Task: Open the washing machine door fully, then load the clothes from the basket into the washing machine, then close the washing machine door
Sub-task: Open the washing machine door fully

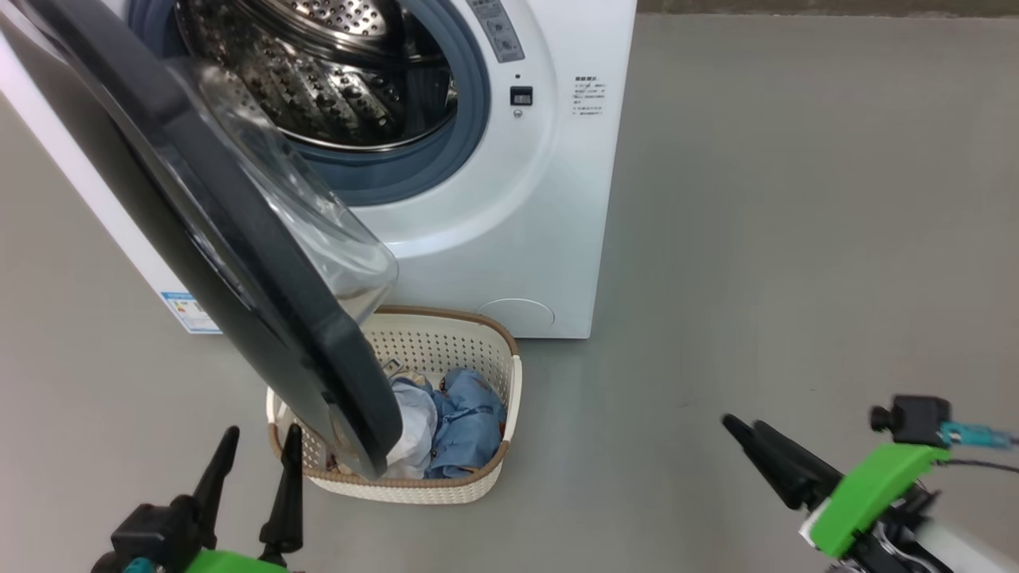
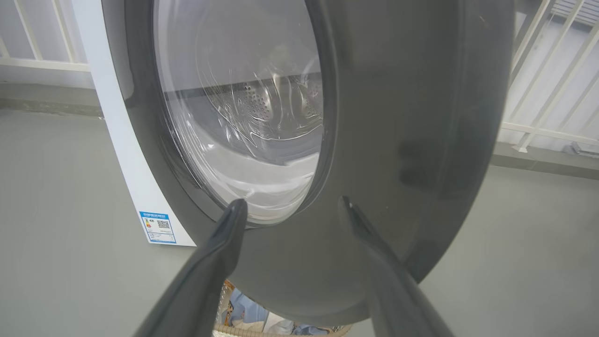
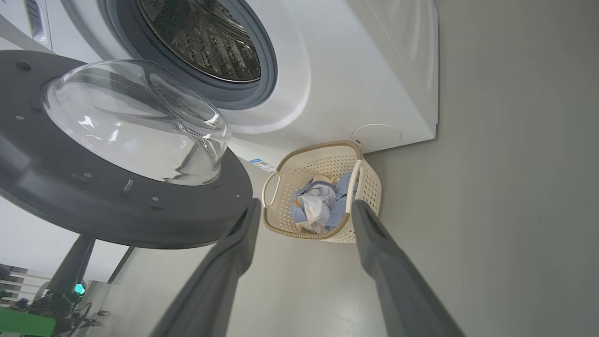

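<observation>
The washing machine (image 1: 509, 239) stands at the top with its steel drum (image 1: 342, 72) exposed. The washing machine door (image 1: 239, 263) is swung out towards me, its glass bowl bulging to the right, and it hides the left part of the basket (image 1: 478, 477). Light blue and white clothes (image 1: 466, 422) lie inside the basket. My left gripper (image 1: 263, 434) is open just left of the door's lower edge, and its wrist view has the door's outer face (image 2: 412, 117) close ahead. My right gripper (image 1: 744, 423) is open over the floor, well right of the basket (image 3: 369, 187).
Grey floor stretches wide on the right of the machine. A blue label sticker (image 2: 159, 227) marks the machine's side low down. White railings (image 2: 538, 93) run behind. The door overhangs the basket, leaving it open to reach from its right side.
</observation>
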{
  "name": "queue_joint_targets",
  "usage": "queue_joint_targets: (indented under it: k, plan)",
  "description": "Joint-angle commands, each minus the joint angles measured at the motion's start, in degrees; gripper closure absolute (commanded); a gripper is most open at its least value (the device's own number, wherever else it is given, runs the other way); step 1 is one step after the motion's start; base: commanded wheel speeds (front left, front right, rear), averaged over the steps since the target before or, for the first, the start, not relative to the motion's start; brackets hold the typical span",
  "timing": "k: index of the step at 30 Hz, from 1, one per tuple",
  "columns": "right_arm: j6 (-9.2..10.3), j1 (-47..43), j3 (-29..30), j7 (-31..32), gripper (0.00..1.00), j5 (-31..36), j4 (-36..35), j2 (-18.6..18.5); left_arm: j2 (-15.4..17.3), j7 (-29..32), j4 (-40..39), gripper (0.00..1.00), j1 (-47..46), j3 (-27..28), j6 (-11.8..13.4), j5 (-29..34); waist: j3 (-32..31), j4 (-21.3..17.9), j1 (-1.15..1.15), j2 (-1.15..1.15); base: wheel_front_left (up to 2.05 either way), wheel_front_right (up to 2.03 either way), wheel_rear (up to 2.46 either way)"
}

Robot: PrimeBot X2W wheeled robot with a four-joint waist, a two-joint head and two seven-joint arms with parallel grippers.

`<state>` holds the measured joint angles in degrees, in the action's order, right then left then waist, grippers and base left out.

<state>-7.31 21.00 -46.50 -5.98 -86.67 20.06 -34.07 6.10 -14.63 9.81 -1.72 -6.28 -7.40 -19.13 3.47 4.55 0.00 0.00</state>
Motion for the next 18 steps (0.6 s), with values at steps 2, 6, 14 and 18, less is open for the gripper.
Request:
queue_joint_targets:
  k: [2, 6, 14, 18]
  plan:
    - [-0.18, -2.14, -0.57, -2.65, 0.0, 1.49, 0.28, -2.43, 0.81, -0.37, -1.62, 0.0, -0.19, 2.22, -0.09, 0.62, -0.34, -0.41, 0.0, 0.0, 0.0, 0.0, 0.0]
    - [-0.18, -3.82, -0.44, -6.68, 0.0, 3.6, 3.4, -3.91, 0.7, -0.37, -1.66, 0.0, 0.3, 2.61, -0.09, 0.73, -0.79, -0.67, 0.0, 0.0, 0.0, 0.0, 0.0]
    - [-0.18, -5.08, 7.7, -8.97, 0.0, 14.4, 7.1, -3.52, 0.35, -0.37, -1.78, 0.0, 1.02, 3.66, -0.09, 0.81, -1.05, -1.11, 0.0, 0.0, 0.0, 0.0, 0.0]
    - [-0.18, -9.23, 18.28, -9.0, 0.0, 28.23, 5.76, -0.27, 0.07, -0.37, -1.95, 0.0, 1.14, 4.06, -0.09, 0.92, -0.97, -1.21, 0.0, 0.0, 0.0, 0.0, 0.0]
